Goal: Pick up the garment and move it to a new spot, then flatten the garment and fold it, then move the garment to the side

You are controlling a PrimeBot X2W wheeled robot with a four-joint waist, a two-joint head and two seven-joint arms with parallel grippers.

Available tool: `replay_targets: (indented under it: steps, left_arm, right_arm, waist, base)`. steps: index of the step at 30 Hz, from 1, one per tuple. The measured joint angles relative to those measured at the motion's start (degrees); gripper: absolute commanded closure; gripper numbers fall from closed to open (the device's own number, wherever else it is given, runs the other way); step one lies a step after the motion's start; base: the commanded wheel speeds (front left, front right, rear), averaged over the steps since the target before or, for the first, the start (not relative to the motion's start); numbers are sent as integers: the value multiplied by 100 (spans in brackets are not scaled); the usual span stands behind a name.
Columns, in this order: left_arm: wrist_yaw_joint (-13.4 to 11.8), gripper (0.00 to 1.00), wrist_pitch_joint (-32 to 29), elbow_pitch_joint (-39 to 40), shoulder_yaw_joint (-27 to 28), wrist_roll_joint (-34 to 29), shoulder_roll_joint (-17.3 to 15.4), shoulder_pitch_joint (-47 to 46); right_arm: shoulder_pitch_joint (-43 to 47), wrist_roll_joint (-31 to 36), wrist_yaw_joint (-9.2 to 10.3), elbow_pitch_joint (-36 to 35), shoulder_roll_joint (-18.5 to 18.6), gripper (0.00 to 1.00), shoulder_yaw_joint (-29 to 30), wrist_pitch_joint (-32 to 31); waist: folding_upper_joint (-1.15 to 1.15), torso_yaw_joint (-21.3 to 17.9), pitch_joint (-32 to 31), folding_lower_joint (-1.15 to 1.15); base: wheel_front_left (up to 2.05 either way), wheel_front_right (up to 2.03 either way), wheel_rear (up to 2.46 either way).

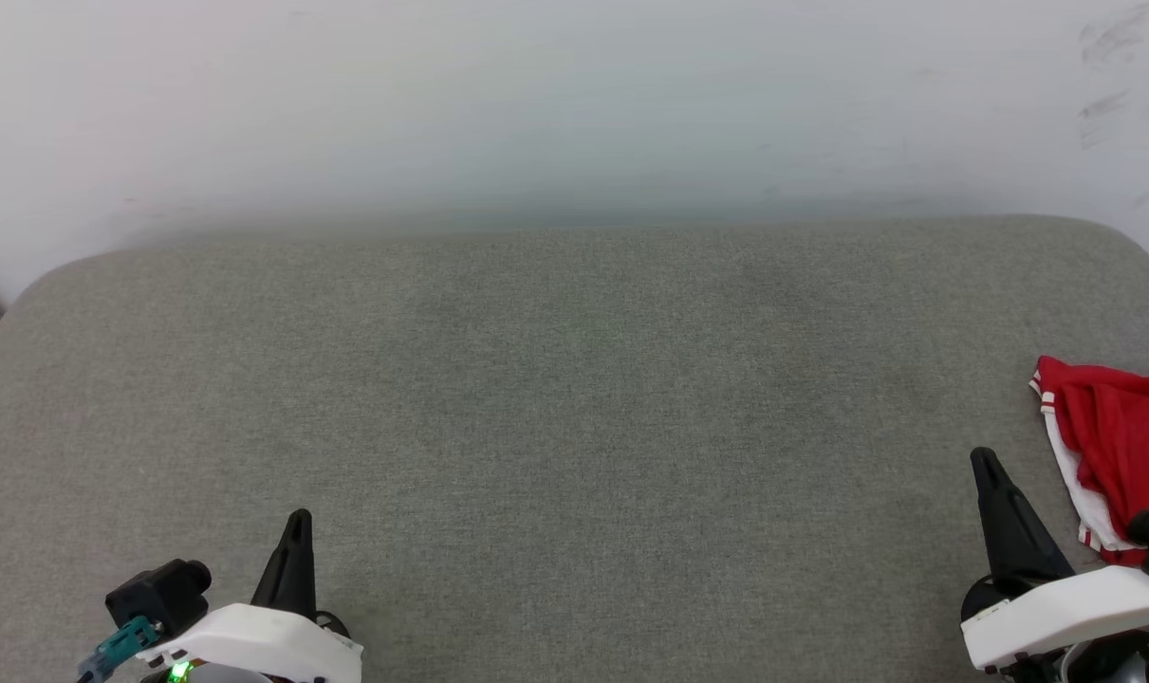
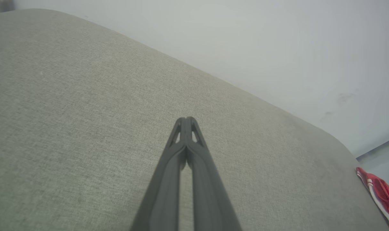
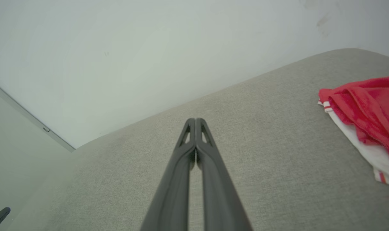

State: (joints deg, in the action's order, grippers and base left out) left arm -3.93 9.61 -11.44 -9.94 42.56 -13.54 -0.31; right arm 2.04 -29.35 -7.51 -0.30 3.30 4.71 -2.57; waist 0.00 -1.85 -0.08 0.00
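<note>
Right wrist view shows bunched red-over-white garment with striped trim; left end effector and right end effector closed.

Black left pincer, white wrist shell

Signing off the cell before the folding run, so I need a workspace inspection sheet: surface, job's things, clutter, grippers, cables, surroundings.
Surface: grey fabric cushion, bare across the middle.
Job's things: red garment, bunched at the cushion's right edge, white panel and striped trim showing, not held.
Clutter: nothing seen.
Grippers: left gripper jaws shut, empty; right gripper jaws shut, empty, beside the garment but apart from it.
Cables: teal connector at the left wrist; nothing loose on the cushion.
Surroundings: pale wall behind, dark scuffs at its upper right.
</note>
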Motion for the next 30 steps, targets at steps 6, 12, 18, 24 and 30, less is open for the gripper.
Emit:
replay_targets:
  steps: [6, 12, 18, 24, 30]
  left_arm:
    - [94, 100, -142, -22, 141, 444, 100, -32]
    - [193, 100, -266, -41, 280, 860, 172, -94]
    - [280, 100, -392, -66, 398, 1243, 256, -120]
    - [354, 100, -499, -79, 510, 1602, 331, -151]
    - [443, 100, -603, -98, 630, 1944, 391, -217]
  right_arm:
    - [-67, -542, 0, 124, -2, 100, 11, -36]
    - [-101, -1073, 1, 245, -7, 100, 26, -59]
    - [-201, -1546, 1, 352, -9, 100, 37, -99]
    - [-220, -1997, 1, 457, -11, 100, 51, -111]
    - [-297, -2434, 1, 558, -13, 100, 62, -152]
  waist:
    - [0, 11, 2, 0]
    - [0, 21, 3, 0]
    - [0, 32, 4, 0]
    - [0, 42, 6, 0]
    - [0, 53, 8, 0]
  base:
    - [0, 0, 0]
    - [0, 0, 0]
    - [0, 0, 0]
    - [0, 0, 0]
    - [0, 0, 0]
